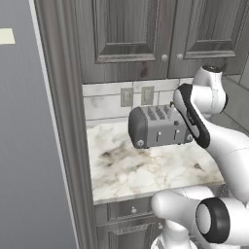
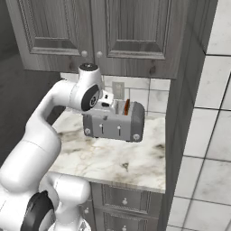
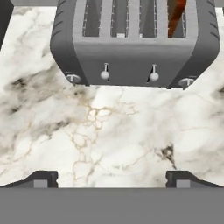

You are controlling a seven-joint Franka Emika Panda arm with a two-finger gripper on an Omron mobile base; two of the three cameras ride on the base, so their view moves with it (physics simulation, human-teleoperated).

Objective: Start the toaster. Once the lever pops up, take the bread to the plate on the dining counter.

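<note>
The dark-grey four-slot toaster (image 1: pixel 156 127) (image 2: pixel 115 122) (image 3: pixel 133 41) stands on a marble wall counter against the tiled wall. A brown bread slice (image 2: pixel 127 106) (image 3: pixel 176 13) sticks up from its right-end slot. Two small levers (image 3: pixel 105 75) (image 3: pixel 153 77) sit on the long side facing the hand, with round knobs at the lower corners. My gripper (image 3: pixel 111 179) is open, its fingertips (image 3: pixel 42 178) wide apart over bare marble in front of the toaster. From the right base the hand (image 2: pixel 106 99) hangs above the toaster's left end. The plate and dining counter are out of view.
Dark wood upper cabinets (image 1: pixel 131 34) hang low over the counter (image 1: pixel 146 170). A tall cabinet panel (image 1: pixel 63 126) walls the left side and a dark panel with white tiles (image 2: pixel 180 113) the right. Two outlets (image 1: pixel 127 97) sit behind the toaster. Drawers (image 2: pixel 126 198) lie below.
</note>
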